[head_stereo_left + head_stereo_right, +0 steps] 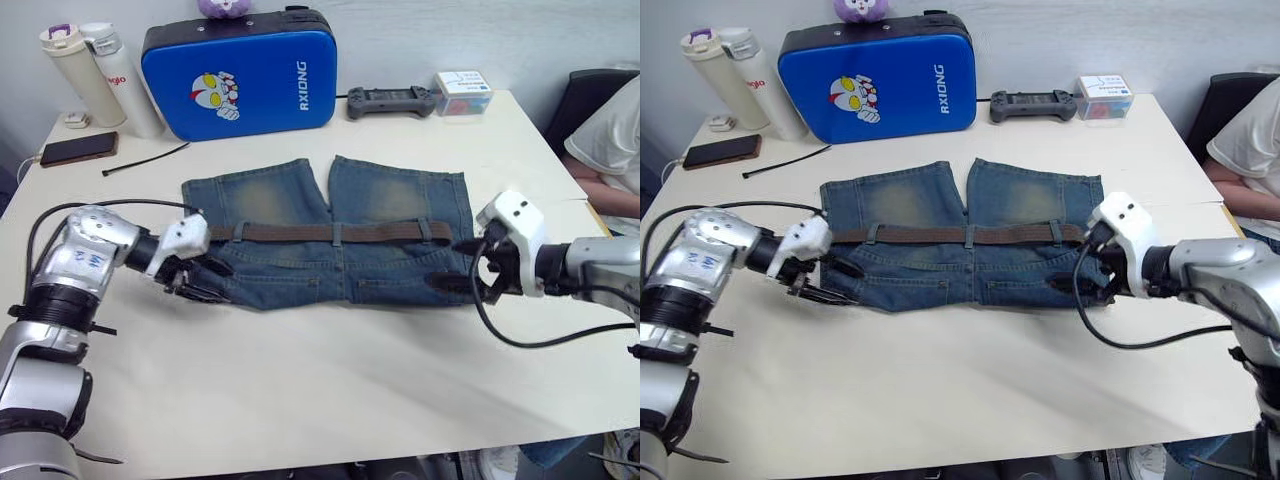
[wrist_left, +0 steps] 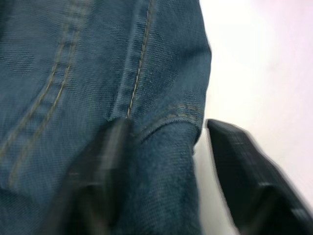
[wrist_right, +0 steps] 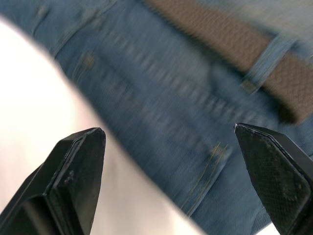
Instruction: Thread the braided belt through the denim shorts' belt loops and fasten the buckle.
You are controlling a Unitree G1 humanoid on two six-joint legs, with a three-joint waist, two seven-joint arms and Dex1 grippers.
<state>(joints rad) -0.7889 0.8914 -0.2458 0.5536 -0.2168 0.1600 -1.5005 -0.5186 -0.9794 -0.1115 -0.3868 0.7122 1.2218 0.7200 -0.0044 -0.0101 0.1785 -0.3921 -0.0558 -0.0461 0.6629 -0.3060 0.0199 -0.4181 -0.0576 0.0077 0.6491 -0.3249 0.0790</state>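
Already the braided belt (image 1: 335, 233) runs through the belt loops (image 1: 337, 234) along the waistband of the denim shorts (image 1: 330, 235), which lie flat mid-bench with the legs pointing away from the robot. Threading looks largely done; the buckle cannot be made out, so by my judgement fastening is what remains.

On the left, the left tool (image 1: 195, 280) sits at the shorts' waist corner. Its wrist view shows the two fingers (image 2: 105, 161) parted with a folded denim edge lying between them, not pinched tight. The cloth there is heavy twill with tan double stitching and a thick rolled hem.

Across the middle, the denim is faded blue with paler worn patches on both legs. The belt is a narrow dark-brown woven strap with a coarse, ribbed weave, crossed by short upright denim strips.

On the right, the right tool (image 1: 470, 275) hovers at the opposite waist corner, spread wide and holding nothing; its textured black fingers (image 3: 78, 166) straddle the shorts' edge, with the belt end just beyond them. The bench (image 1: 320, 390) is smooth and cream-coloured.
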